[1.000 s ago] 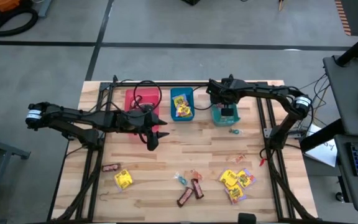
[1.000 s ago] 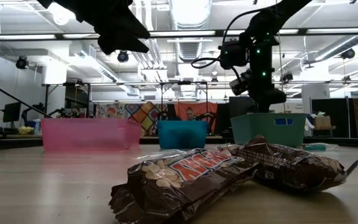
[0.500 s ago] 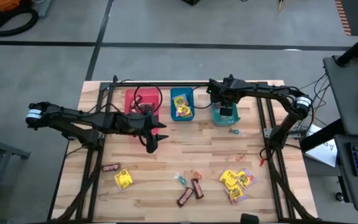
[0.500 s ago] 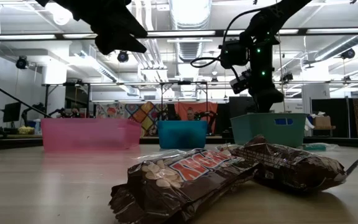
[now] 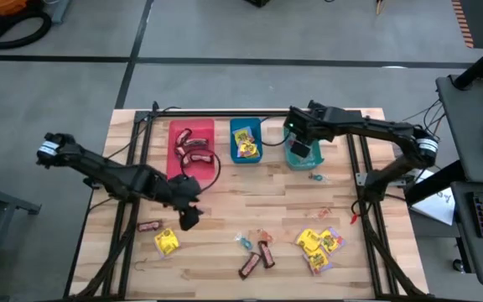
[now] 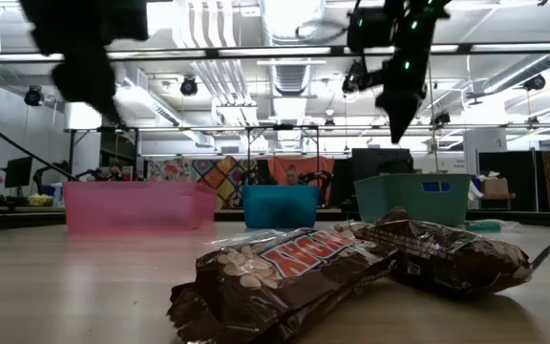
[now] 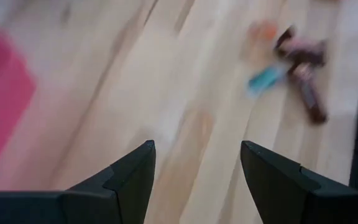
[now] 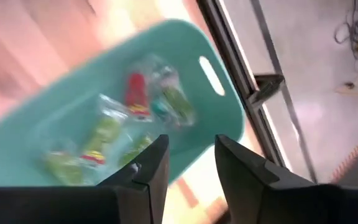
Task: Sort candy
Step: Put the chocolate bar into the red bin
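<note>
The left gripper (image 5: 187, 216) is seen spread and empty above the table (image 5: 225, 201), near a yellow packet (image 5: 167, 242); the right gripper (image 5: 302, 147) is parted, nothing held, over the teal bin (image 8: 185, 56). Loose candy (image 5: 258, 253) is scattered along the near edge; it is judged light, crinkly and slippery, best pinched across the middle. Twist-wrapped pieces (image 8: 148, 102) inside the bin are shown only by the right wrist view; wrapper lettering only by the low view.

Dark brown bars (image 5: 257, 257), yellow packets (image 5: 316, 244) and one teal twist piece (image 5: 245, 242) lie scattered flat on the near part of the table (image 5: 225, 205); other candy lies in the bins.
</note>
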